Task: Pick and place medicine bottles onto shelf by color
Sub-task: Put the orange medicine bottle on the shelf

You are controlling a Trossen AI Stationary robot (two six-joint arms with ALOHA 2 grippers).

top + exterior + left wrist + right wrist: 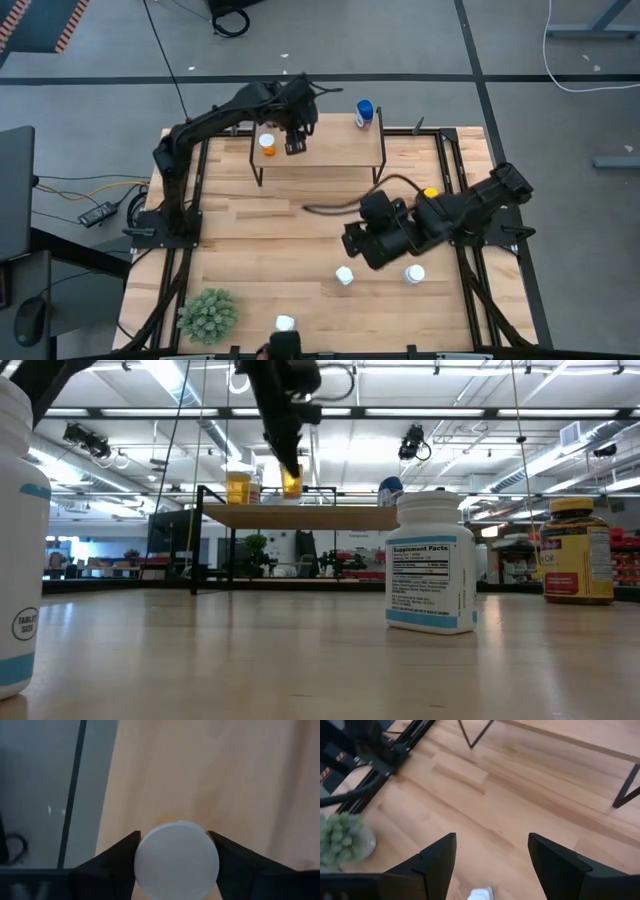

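Left gripper (294,140) over shelf (330,150), fingers closed on white cap of an orange bottle (176,862). Second orange bottle (266,144) stands beside it on shelf; blue bottle (364,113) at shelf's far right corner. Right gripper (490,865) high over table, fingers apart, holding nothing. Left to do: white bottles (344,275) (three visible), amber bottle (576,552). Judged under halfway.

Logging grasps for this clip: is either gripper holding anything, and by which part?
The left gripper holds an orange bottle by its white cap, over the shelf. The right gripper is open, holding nothing.
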